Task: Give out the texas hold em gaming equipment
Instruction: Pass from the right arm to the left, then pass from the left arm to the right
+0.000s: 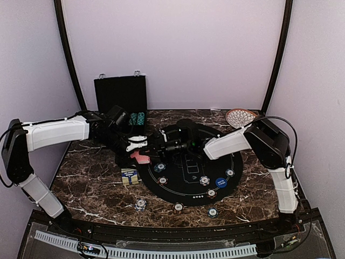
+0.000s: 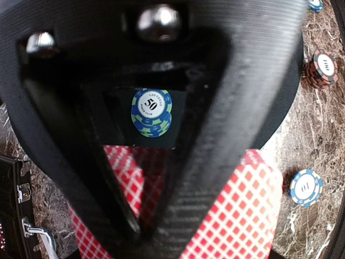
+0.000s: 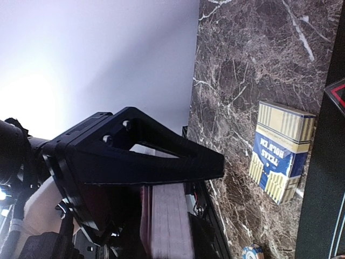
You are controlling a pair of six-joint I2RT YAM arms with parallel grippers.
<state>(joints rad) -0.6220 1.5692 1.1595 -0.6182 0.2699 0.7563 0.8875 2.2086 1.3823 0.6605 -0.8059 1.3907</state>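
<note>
Left end effector [image 2: 148, 234] clamped on playing cards [image 2: 242, 216].

Marble table [image 1: 91, 183]: black mat [image 1: 180, 186], chips [image 1: 140, 204]

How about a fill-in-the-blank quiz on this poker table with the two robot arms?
1. The blue chip in the left wrist view is marked ____.
2. The cards held by the left gripper have ____ checked backs.
3. The striped box reads Texas ____.
4. The lid of the black case at the back stands ____.
Missing words: 50; red; Hold Em; open.
</note>
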